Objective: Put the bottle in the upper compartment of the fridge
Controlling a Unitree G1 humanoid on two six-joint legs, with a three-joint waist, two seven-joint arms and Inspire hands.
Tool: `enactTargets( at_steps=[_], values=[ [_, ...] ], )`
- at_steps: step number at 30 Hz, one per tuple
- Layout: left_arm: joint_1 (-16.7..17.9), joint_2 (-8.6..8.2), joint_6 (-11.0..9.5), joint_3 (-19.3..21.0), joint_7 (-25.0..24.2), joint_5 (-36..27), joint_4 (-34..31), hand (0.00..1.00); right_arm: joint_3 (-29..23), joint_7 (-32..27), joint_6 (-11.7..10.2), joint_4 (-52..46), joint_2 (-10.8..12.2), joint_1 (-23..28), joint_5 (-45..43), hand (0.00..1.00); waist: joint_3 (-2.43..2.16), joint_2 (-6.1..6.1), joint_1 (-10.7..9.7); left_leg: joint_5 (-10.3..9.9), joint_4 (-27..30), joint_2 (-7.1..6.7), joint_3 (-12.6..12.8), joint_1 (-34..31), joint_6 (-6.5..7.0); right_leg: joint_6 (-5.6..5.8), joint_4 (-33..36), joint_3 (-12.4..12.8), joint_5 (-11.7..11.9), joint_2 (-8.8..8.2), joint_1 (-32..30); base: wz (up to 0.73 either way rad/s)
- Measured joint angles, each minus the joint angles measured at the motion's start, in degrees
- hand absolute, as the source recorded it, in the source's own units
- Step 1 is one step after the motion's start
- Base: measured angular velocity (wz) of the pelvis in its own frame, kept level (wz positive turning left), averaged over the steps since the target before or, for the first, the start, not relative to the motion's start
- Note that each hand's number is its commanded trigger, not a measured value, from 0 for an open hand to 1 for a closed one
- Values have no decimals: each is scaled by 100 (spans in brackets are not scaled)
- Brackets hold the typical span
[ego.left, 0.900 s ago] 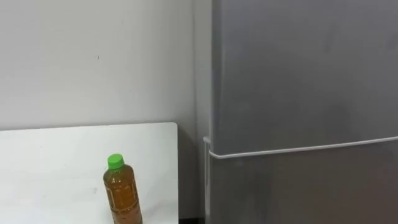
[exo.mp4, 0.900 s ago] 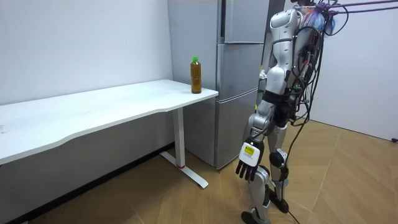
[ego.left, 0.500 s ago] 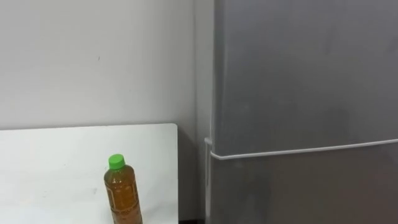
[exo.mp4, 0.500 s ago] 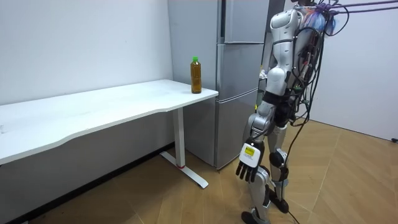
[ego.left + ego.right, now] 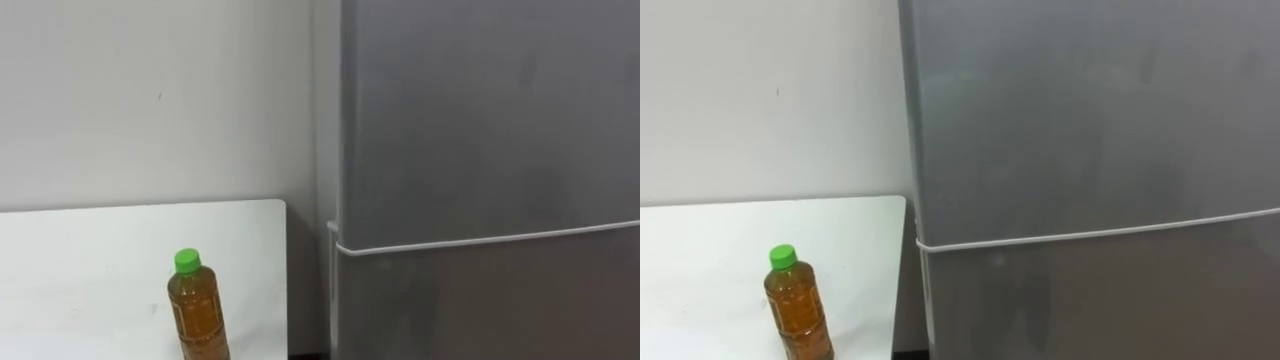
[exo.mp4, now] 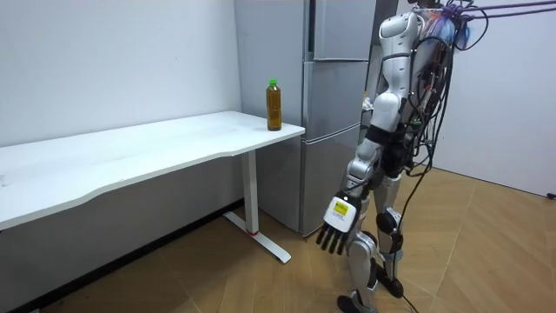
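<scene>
Bottle: the bottle [image 5: 197, 315] stands upright on the counter [image 5: 90, 260], near its right end and close to its front edge; amber liquid fills it, and a green cap [image 5: 186, 261] closes it

Bottle and robot hand: well apart, nothing touches the bottle

Counter: a long white top, bare apart from the bottle; in the room view it runs from the room view's left to just beside the fridge [image 5: 480, 150], with a curved front edge and a white leg [image 6: 253, 191] under the bottle end

Fridge: tall and grey, just to the right of the counter's end with a narrow dark gap between them; the upper door [image 5: 480, 110] and the lower door [image 5: 480, 310] are both closed, and a thin pale seam [image 5: 500, 238] runs across between them

Wall: a plain pale wall [image 5: 150, 100] rises behind the counter and meets the fridge's left side

Floor: light wooden boards [image 6: 486, 252] laid in a slanting pattern

Robot: it stands upright on the wooden floor in front of the fridge, facing it, with the counter's end on its left

Left robot hand: the left robot hand [image 6: 337, 224] hangs low beside the thigh, a little forward of the body, fingers straight, spread and pointing down, holding nothing
</scene>
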Motion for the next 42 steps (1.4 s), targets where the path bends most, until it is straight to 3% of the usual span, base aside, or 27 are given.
enactTargets(
  at_steps=[3,7,11,16,20,23,29,31,33,35,42],
  values=[
    [-85,80,-130,480,221,-289,-261,0,-147,2,1,-2,-8,0,-98,0,5,41,4,0,0,0,-2,8,0,-3,32,10,-2,-2,-23,0],
    [-85,127,-372,816,427,-853,-724,0,-222,3,-6,-38,-7,22,-205,0,5,47,19,0,-8,-6,-14,3,1,-2,72,9,-9,-16,-33,0],
    [-151,146,-664,929,659,-1223,-1048,0,-394,10,-32,-222,-10,132,-412,0,0,76,41,0,-31,-7,-15,17,1,-2,84,18,-9,-18,-36,1],
    [-143,135,-726,1003,1145,-1785,-1945,0,-431,2,-143,-361,-14,274,-419,0,-25,144,127,1,-43,3,-9,11,1,-4,95,5,-9,-10,-55,0],
    [-159,133,-1076,1001,1703,-1828,-2790,0,-431,-1,-193,-444,-24,330,-419,0,-31,187,162,1,-66,-2,-7,14,1,-3,87,8,-8,-11,-51,0],
    [-210,132,-1225,1008,2022,-2035,-3184,0,-479,-1,-207,-441,-20,384,-350,0,-8,241,143,2,-101,-4,-12,98,2,-2,86,16,-8,-10,15,0],
    [-217,178,-1282,1292,2397,-2021,-4721,0,-634,4,-201,-467,-14,399,-389,0,-12,228,149,4,-141,-9,-10,115,2,2,78,11,-15,-11,-8,0],
    [-238,210,-1321,1377,2506,-2001,-5125,0,-633,3,-200,-466,-5,423,-391,0,12,179,172,4,-141,-10,-6,115,2,3,83,21,-15,-12,-14,-2],
    [-258,214,-1346,1457,2610,-1967,-5537,0,-633,2,-202,-472,17,421,-337,0,-18,161,160,4,-141,-7,-7,115,2,3,85,24,-15,-10,-38,0],
    [-262,227,-1360,1464,2761,-1896,-6041,0,-628,2,-204,-474,25,443,-328,0,-11,167,167,4,-142,-8,-8,105,2,2,83,26,-14,-8,-44,0],
    [-319,323,-1431,1459,2942,-1839,-6830,0,-614,-84,-242,-445,55,432,-328,0,5,137,139,4,-138,-9,-19,76,2,2,65,17,-14,-5,-69,0]
  ],
)
